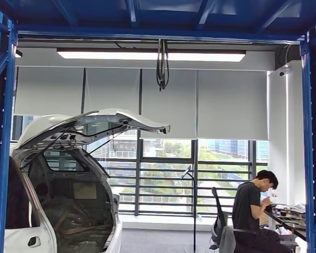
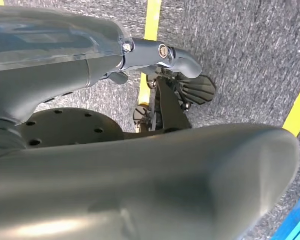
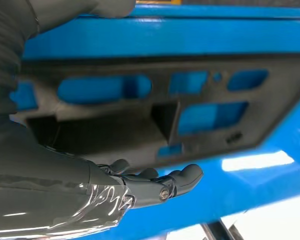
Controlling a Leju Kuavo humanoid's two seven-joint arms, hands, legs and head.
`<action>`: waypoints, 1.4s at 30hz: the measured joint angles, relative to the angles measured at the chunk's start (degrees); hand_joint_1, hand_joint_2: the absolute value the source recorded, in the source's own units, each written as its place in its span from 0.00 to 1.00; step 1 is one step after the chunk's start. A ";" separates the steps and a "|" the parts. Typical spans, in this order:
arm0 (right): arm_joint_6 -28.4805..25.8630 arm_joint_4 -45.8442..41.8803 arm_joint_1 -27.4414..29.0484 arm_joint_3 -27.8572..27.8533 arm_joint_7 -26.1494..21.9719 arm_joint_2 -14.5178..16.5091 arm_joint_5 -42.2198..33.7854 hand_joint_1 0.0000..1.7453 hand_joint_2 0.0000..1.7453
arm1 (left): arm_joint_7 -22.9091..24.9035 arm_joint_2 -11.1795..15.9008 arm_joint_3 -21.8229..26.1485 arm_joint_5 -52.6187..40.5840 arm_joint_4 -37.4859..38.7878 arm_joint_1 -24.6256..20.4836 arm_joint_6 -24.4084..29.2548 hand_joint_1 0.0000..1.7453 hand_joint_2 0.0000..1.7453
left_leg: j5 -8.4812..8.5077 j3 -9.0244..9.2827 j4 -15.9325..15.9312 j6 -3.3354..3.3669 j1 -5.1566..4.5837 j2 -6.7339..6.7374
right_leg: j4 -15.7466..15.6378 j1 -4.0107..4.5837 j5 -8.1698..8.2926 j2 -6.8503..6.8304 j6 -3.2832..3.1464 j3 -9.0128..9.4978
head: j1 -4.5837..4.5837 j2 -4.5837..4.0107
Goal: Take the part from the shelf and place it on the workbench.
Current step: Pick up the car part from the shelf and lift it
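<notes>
Framing the head view, the blue shelf frame (image 1: 1, 137) stood close on both sides, with a white car (image 1: 65, 205), its tailgate raised, beyond it on the left and a seated person (image 1: 252, 211) at a desk on the right. Nearer the robot, the right wrist view showed a blue shelf board (image 3: 224, 35) carrying the part (image 3: 148, 115), a long flat dark panel with several cut-out openings, which lay across the board with its near long edge toward the shelf's front rail. The right hand (image 3: 152, 182) sat astride one end of the panel, fingers stretched out flat and together, holding nothing; whether they touched the panel could not be told. The left hand (image 2: 167, 75) hung over grey carpet with yellow floor tape (image 2: 150, 45), and whether its fingers were spread or curled could not be told from that angle.

The grasp appeared not yet made. The panel looked thin and wide, so a pinch at one edge seemed likely to let it tip, swing against the rail, or slide from the fingers during lifting.
</notes>
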 joint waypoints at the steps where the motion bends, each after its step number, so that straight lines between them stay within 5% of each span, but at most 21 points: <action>1: -0.67 0.44 0.91 -0.02 0.00 0.55 1.40 0.00 1.00 | 0.06 0.08 -0.01 -0.04 0.00 0.00 0.07 0.00 0.00 | 0.00 0.00 0.00 0.00 0.00 0.00 | 0.00 0.00 0.00 0.00 0.00 0.00 | 0.00 0.00; 12: -8.28 2.10 8.96 -4.08 1.26 3.94 19.48 0.00 1.00 | 0.75 0.27 -0.28 -0.83 0.00 0.11 0.56 0.00 0.00 | 0.00 0.01 0.00 0.00 -0.01 0.00 | -0.01 0.00 -0.03 0.00 -0.05 0.00 | 0.00 0.00; 26: -18.83 -5.82 18.48 -11.04 8.34 4.30 54.30 0.00 1.00 | -0.03 0.27 -0.38 -0.52 0.00 0.27 1.12 0.00 0.00 | -0.01 0.00 -0.01 -0.01 0.00 0.01 | -0.01 0.00 -0.05 0.00 -0.06 -0.02 | 0.00 0.00; 33: -19.15 -12.23 22.37 -16.13 8.49 4.90 63.32 0.00 1.00 | -0.06 0.27 -0.44 -0.54 0.00 0.38 1.19 0.00 0.00 | -0.01 0.01 -0.01 -0.01 0.00 0.01 | -0.01 0.00 -0.05 0.01 -0.06 -0.01 | 0.00 0.00; 42: -18.62 -17.13 23.92 -20.16 7.82 4.98 64.72 0.00 1.00 | -0.05 0.27 -0.46 -0.54 0.00 0.40 1.24 0.00 0.00 | -0.01 0.01 -0.01 0.00 0.00 0.01 | -0.01 0.00 -0.04 0.01 -0.06 -0.01 | 0.00 0.00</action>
